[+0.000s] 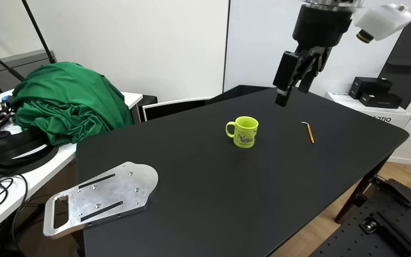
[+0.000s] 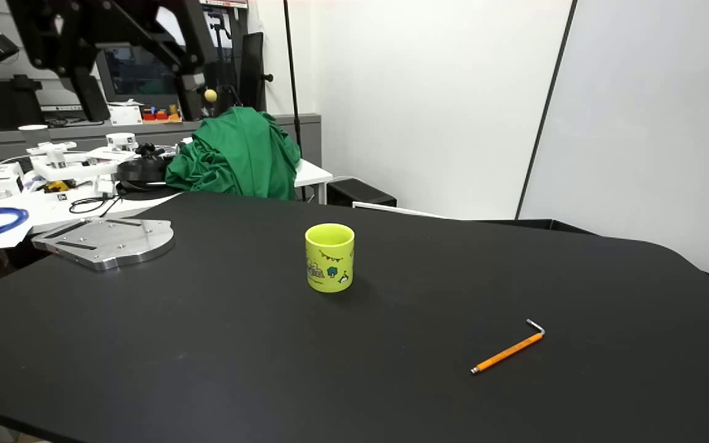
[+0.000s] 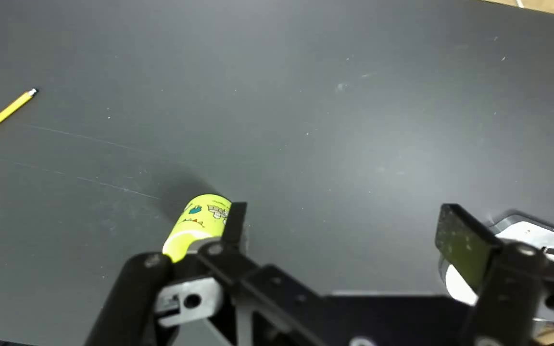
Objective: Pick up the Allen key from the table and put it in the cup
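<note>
The Allen key (image 1: 310, 132), a thin orange-yellow rod with a bent silver end, lies on the black table (image 1: 198, 185). It also shows in an exterior view (image 2: 508, 352) and at the left edge of the wrist view (image 3: 2, 116), its bend partly cut off. The cup (image 1: 245, 132), a yellow-green mug, stands upright on the table, also in an exterior view (image 2: 330, 261). In the wrist view the cup (image 3: 200, 216) is partly hidden behind the left finger. My gripper (image 1: 292, 93) is open and empty, high above the table; its fingers are wide apart in the wrist view (image 3: 342, 209).
A silver metal plate (image 1: 116, 189) with a handle cutout lies at the table's edge, also in an exterior view (image 2: 114, 237). A green cloth (image 1: 73, 103) sits on a cluttered white desk beside the table. Black boxes (image 1: 380, 101) stand on a white box beyond the table.
</note>
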Action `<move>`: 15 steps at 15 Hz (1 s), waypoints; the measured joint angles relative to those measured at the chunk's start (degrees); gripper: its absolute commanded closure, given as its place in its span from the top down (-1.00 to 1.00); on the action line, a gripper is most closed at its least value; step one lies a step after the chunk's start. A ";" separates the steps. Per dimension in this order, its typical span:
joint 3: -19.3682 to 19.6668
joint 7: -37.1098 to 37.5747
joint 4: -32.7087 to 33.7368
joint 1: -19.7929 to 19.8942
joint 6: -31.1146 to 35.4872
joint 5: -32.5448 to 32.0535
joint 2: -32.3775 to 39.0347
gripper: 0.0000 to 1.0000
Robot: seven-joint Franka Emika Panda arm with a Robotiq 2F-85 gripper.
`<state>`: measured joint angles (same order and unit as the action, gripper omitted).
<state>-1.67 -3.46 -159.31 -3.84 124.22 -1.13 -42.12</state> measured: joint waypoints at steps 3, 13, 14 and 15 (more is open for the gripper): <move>2.85 -1.66 0.50 2.79 2.79 -1.35 2.18 1.00; 9.07 2.27 8.20 13.83 14.79 -1.98 18.05 1.00; 9.22 3.84 9.51 14.78 15.86 -1.86 20.25 1.00; 9.36 5.56 10.87 15.58 16.83 -1.64 22.45 1.00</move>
<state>7.69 2.10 -148.44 11.74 141.05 -2.77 -19.67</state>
